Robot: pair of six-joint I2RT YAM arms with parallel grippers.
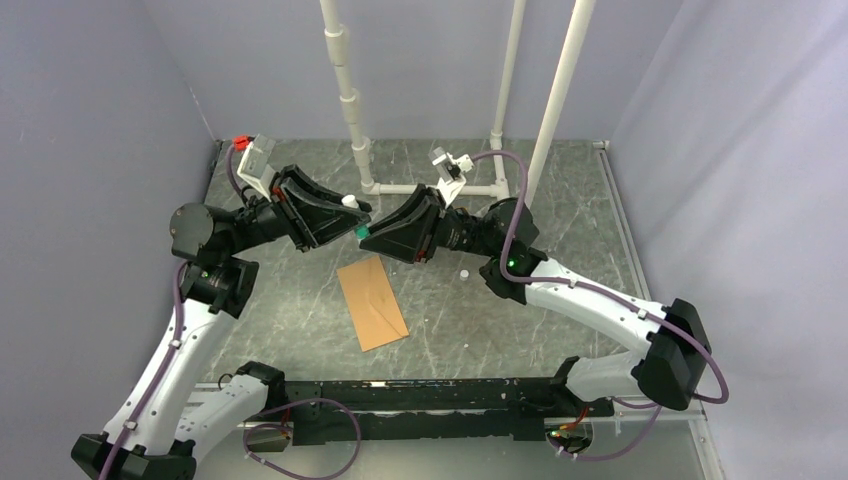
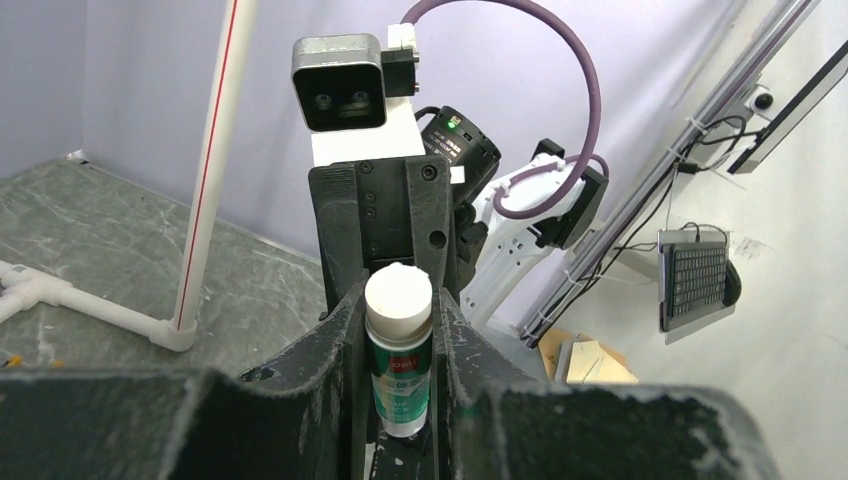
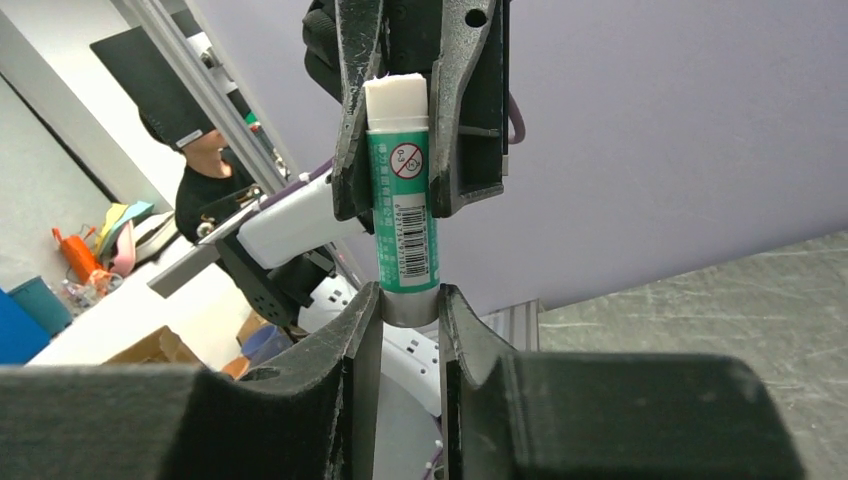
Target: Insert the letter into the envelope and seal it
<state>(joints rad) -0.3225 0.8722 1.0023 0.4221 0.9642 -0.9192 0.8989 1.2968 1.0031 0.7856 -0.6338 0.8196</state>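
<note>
One kraft-brown paper envelope (image 1: 372, 302) with visible fold seams lies flat on the grey marbled desk (image 1: 520, 330). It sits at a slant, between the two arms and nearer their bases than the pincers are. Above and beyond it, well clear of the paper, the two arms reach inward from either side, elbows bent outward, and their heads meet in mid-air over the middle of the desk. Between them is one glue stick (image 3: 404, 210), a slim tube with a green printed label, a barcode and pale ends. The left pincer (image 2: 398, 310) is narrowed onto the labelled body. The right pincer (image 3: 406, 300) is closed against the grey end nearest its own camera, so each holds one part of the same tube. The overhead view shows the envelope and the arms' pose but little of the tube. The wrist views show the grips closely, and each looks at the opposite pincer head-on, but neither shows the envelope. One small white piece (image 1: 463, 272) lies on the desk beside the right arm. Three white plastic pipes (image 1: 350, 100) stand upright at the back.
</note>
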